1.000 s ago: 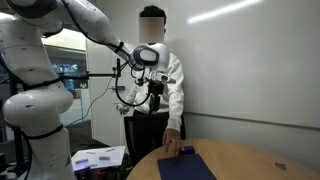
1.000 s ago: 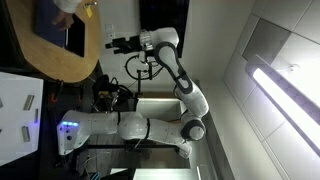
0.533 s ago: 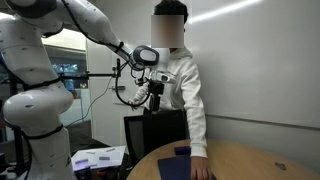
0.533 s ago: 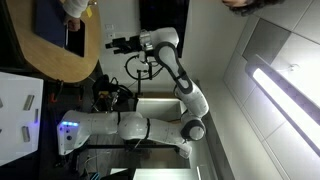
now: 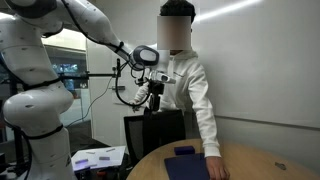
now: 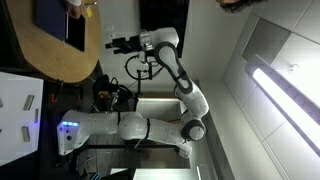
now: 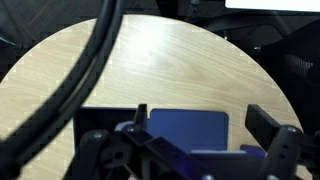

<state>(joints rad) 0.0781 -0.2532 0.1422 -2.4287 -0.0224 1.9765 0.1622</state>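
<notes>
Item: blue mat, lying flat on the round table, directly under your gripper.

Hidden or unclear: in the wrist view the gripper body covers the mat's near edge and a dark cable crosses the table's left part. In an exterior view the picture's bottom edge cuts off the mat. What the small dark block at its far end is cannot be made out.

Change: the arm has held its high pose well above the table. The person has stepped sideways, and the person's hand has left the block and now rests by the mat's edge.

Orientation: the mat's long axis runs left to right across the wrist view, square to it.

Tool: fingers spread wide, nothing between them.
</notes>
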